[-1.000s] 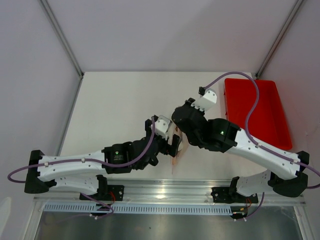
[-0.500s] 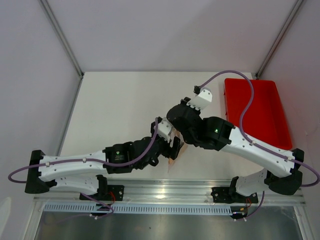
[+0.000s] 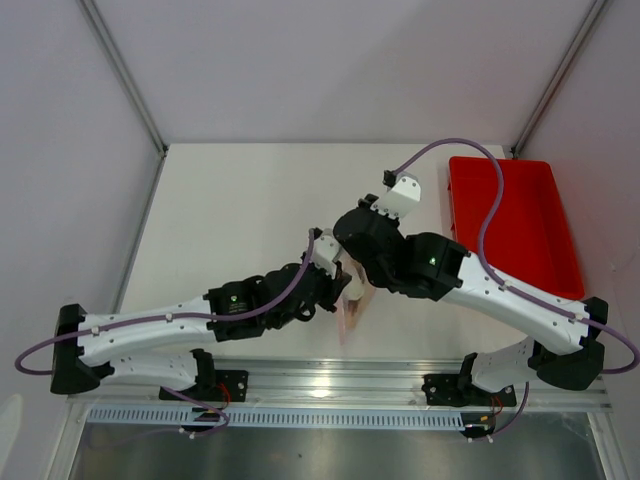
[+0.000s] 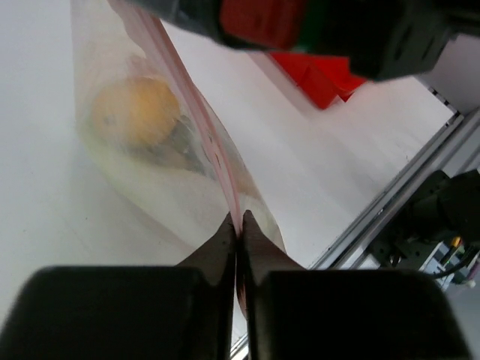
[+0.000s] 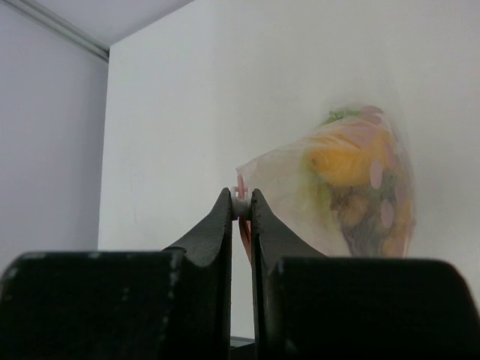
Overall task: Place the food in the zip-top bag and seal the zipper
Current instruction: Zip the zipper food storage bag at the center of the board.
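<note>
The zip-top bag (image 3: 349,314) hangs between my two grippers over the near middle of the table. Through its clear plastic (image 4: 161,187) I see the food: a yellow lemon (image 4: 135,111) with darker pieces beside it. In the right wrist view the food (image 5: 345,165) shows yellow, green and orange. My left gripper (image 4: 238,225) is shut on the pinkish zipper (image 4: 196,112), which runs away from it up to the right arm. The right gripper (image 5: 240,201) is shut on a small white piece at the zipper's end (image 5: 241,206). From above, the right arm's wrist hides only the right gripper's fingertips.
A red tray (image 3: 515,225) sits at the right side of the table, also seen as the tray (image 4: 319,75) behind the bag. The aluminium rail (image 3: 330,380) runs along the near edge. The two arms nearly touch at the middle.
My left gripper went from open to shut on the zipper. The left wrist turned slightly, and the right wrist swung a little left.
</note>
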Controlling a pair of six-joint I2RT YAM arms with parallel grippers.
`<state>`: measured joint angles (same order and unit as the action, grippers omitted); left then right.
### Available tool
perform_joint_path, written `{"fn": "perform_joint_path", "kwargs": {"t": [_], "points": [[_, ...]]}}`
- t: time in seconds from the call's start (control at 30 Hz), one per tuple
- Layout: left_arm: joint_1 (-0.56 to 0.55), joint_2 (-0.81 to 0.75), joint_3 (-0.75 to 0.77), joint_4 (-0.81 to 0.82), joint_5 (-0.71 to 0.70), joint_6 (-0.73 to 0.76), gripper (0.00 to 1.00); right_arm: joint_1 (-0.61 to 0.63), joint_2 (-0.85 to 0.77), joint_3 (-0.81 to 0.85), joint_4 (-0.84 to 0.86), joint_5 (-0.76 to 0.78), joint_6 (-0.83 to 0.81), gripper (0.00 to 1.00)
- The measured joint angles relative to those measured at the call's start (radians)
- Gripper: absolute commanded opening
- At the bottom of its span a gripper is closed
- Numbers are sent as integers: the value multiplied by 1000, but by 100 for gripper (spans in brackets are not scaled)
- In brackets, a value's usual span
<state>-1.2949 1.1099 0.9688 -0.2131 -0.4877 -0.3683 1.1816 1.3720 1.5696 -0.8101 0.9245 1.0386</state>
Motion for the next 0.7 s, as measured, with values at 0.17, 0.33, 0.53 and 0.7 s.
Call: {"fn": "perform_joint_path", "kwargs": {"t": [0.17,0.33,0.53,0.7], "points": [[53,-67,-40,-18,111,4,1,-43,1,2,18,-97,-82,28],[130,-191,-93,-69,277,15,1,-134,-6,-1,67,-292,-275,66],[254,-320,-100,-147,504,43,1,-277,-147,-120,150,-618,-546,91],[351,-378,-104,-204,699,59,0,-466,-346,-280,244,-967,-742,86]]}}
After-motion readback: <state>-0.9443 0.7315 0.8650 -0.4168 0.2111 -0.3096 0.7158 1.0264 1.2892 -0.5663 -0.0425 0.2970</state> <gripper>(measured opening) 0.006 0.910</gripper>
